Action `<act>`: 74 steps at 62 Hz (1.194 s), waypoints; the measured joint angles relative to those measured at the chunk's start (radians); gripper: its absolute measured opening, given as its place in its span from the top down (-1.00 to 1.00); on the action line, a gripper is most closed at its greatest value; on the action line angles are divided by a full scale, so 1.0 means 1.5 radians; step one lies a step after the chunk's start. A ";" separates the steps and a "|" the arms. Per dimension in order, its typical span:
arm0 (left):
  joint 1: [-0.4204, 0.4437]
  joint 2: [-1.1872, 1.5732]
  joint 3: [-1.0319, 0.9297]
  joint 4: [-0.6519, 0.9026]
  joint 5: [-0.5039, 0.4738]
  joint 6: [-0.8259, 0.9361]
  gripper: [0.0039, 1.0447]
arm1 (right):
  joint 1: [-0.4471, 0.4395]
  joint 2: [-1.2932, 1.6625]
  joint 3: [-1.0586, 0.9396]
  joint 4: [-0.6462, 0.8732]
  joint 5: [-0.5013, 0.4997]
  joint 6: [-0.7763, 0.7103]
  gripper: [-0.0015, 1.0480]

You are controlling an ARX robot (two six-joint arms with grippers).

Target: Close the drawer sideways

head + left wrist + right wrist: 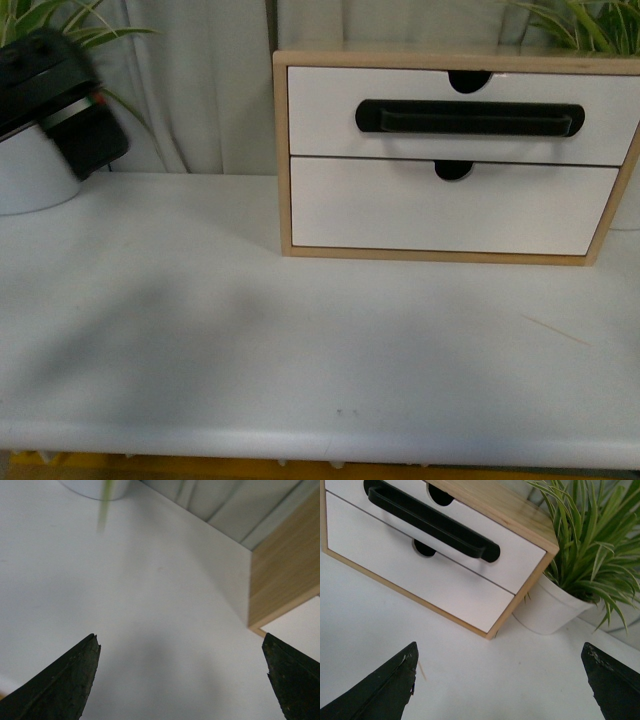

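The drawer (460, 112) is the upper one in a light-wood frame (282, 150) at the back right of the white table (300, 340). It has a white front, a long black bar handle (468, 118) and a half-round notch in its top edge. It seems to be shut, flush with the frame. It also shows in the right wrist view (445, 535). My left gripper (179, 636) is open and empty, over the table beside the frame's left side (282, 585). My right gripper (499, 645) is open and empty, over the table in front of the frame's right corner.
A plain white drawer front (450, 205) sits below. A potted plant (555, 610) stands right of the frame. A white pot (30, 170) with a blurred black arm part (60, 110) is at the far left. A thin stick (555, 330) lies on the table.
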 joint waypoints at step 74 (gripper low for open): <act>0.199 -0.538 -0.332 0.025 0.316 0.378 0.93 | 0.034 -0.534 -0.228 -0.233 0.134 0.302 0.97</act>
